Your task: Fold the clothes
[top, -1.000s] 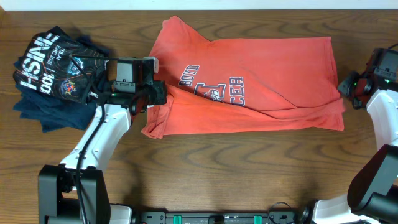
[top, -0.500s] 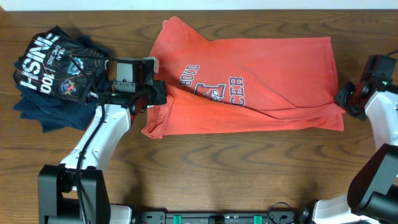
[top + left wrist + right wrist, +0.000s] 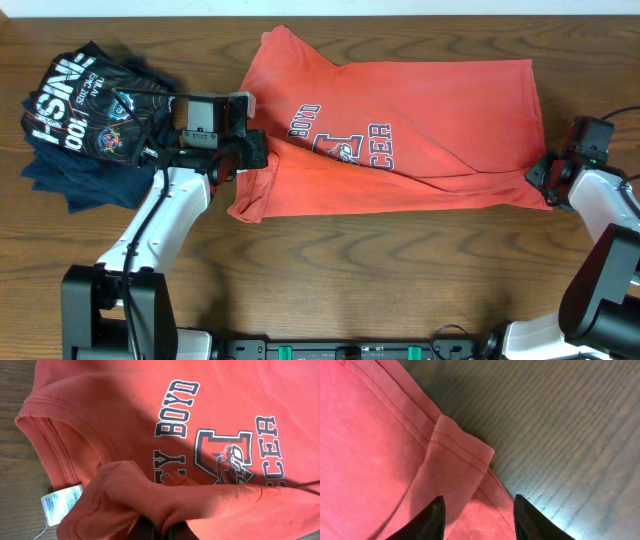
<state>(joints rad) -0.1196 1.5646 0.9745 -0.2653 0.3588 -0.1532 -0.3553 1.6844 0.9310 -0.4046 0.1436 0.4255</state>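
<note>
Shirt [image 3: 430, 100] lay spread across the back middle of the tabletop [image 3: 400, 270]. Long axis ran left-right, collar end toward my left, hem toward my right.

Left tool [image 3: 257, 152] sat at the shirt's left edge, just beside the collar [image 3: 60, 425]. It was clamped on a bunch of fabric. In the wrist view the cloth humped up over the tips, so they were mostly hidden.

Right tool [image 3: 541, 180] was at the shirt's lower right corner. Its fingers [image 3: 436, 520] were part open with nothing held. A small folded-over hem corner [image 3: 460, 455] lay just ahead of the gap between them. Couldn't tell whether the tips touched the cloth.

Materials:
- Shirt was soft red-orange knit, with a ribbed collar band and a double-stitched hem.
- Print [image 3: 345, 140] was dark block letters with white edging, set at a slant to the shirt's top edge.
- White tag [image 3: 60, 505] stuck out below the collar, over bare wood.
- A diagonal ridge ran from below the print to the right hem corner.
- The bottom left of the shirt was rumpled into a flap.
- Tabletop was dark wood with visible grain.

Dark shirts [image 3: 85, 120] with white lettering were heaped at far left, apart from the shirt.
</note>
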